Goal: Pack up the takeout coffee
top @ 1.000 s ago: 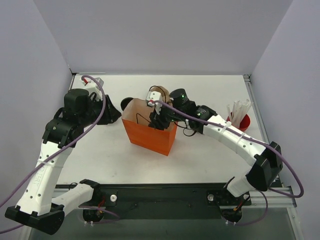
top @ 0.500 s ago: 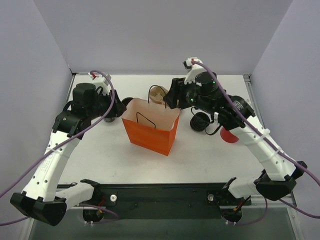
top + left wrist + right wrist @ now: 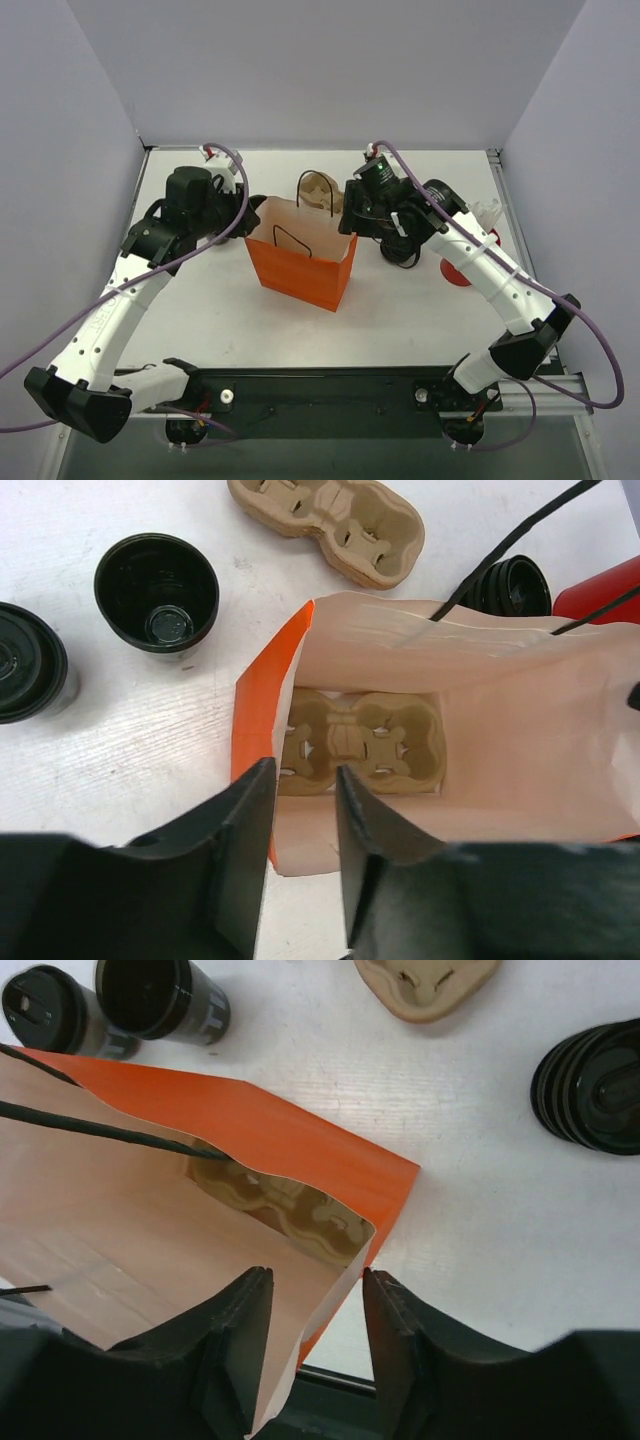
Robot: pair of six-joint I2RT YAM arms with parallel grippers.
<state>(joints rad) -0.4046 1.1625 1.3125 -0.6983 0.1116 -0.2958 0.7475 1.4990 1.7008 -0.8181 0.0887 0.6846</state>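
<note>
The takeout coffee, a small black lidded cup, stands on the table left of the orange bag; it also shows in the right wrist view. The bag stands open with a brown cup carrier lying flat inside. My left gripper is open and straddles the bag's left wall. My right gripper is open and straddles the bag's right corner rim, above the bag's right side. Both grippers are empty.
A black cup with no lid stands beside the lidded one. A second brown carrier lies behind the bag. A stack of black lids and a red holder sit right of the bag.
My right gripper rose out of the bag, swung back, and came down at the bag's right rim. My left gripper moved right to the bag's left rim.
</note>
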